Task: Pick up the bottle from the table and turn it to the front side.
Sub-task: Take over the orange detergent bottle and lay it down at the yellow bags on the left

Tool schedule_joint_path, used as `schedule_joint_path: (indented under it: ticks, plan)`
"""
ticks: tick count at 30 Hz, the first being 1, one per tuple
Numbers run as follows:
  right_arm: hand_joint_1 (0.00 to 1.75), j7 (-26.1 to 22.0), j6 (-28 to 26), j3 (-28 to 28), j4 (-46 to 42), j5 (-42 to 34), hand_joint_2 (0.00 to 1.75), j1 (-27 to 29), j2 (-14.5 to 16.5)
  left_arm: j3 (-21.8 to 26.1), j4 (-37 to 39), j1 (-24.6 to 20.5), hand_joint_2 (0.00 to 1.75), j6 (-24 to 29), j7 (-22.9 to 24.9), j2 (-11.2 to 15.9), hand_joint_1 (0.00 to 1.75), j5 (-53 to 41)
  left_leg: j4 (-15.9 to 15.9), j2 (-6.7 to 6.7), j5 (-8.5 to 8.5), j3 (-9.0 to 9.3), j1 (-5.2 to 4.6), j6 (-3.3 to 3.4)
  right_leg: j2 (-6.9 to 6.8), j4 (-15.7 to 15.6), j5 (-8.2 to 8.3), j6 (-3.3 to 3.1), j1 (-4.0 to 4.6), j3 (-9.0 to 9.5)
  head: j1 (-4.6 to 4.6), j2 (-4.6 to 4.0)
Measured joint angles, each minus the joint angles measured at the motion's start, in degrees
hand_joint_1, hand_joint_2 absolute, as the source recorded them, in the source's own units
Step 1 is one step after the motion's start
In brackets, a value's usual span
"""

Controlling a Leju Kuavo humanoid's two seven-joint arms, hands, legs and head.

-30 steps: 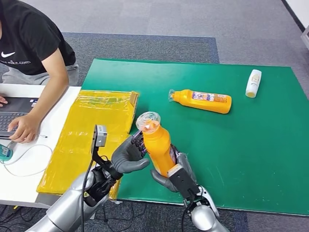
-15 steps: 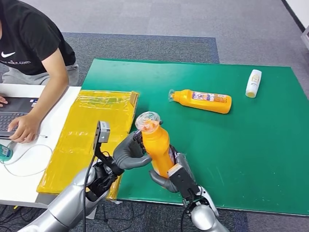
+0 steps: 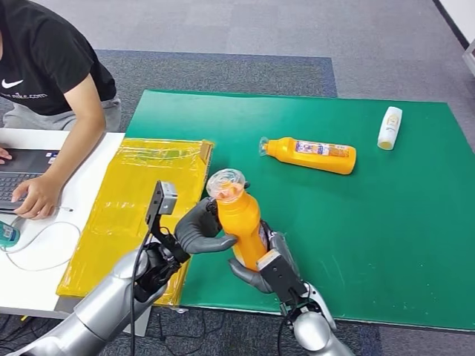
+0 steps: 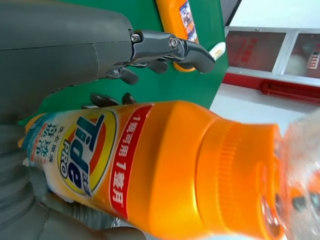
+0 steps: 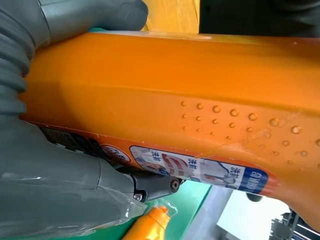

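Observation:
An orange Tide bottle with a clear-wrapped cap stands nearly upright above the green mat's near edge, held from below and behind by my right hand. The right wrist view shows that hand wrapped round the bottle's lower body. My left hand is at the bottle's left side with its thumb against the body. In the left wrist view its fingers stretch past the bottle, apart from it, and the Tide label faces this camera.
A second orange bottle lies on its side mid-mat, and a small white bottle lies at the far right. A yellow bag lies left of the mat. A person types on a laptop at the white table.
My left hand has moved right and slightly up, closing in on the bottle until its thumb touches it. The bottle has shifted a little left in my right hand.

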Motion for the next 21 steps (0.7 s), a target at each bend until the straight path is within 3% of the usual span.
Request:
schedule_joint_path:
  ticks: [10,16,21]
  plan:
    - [1.75,-0.2,-2.2,0.7,0.0,3.2,1.75,-0.3,0.0,-0.4,1.1,-0.7,1.75,0.3,0.1,0.2,0.00,-0.9,0.0,0.00,0.00,0.00,0.00,0.00,0.00,0.0,0.00,0.00,0.00,0.00,0.00,0.00]
    - [1.75,-0.1,-8.3,1.4,0.0,12.3,1.75,-0.6,0.0,-0.4,1.3,-0.9,1.75,0.4,0.0,0.2,0.00,-1.5,0.0,0.00,0.00,0.00,0.00,0.00,0.00,0.0,0.00,0.00,0.00,-0.01,0.01,0.00]
    - [1.75,0.3,-8.4,1.6,0.0,12.3,1.75,-0.7,0.0,-0.4,1.3,-1.2,1.75,0.6,-0.2,0.1,0.00,-2.2,0.0,0.00,0.01,0.00,0.00,-0.01,0.00,0.0,0.00,0.00,0.00,-0.01,-0.01,0.00]
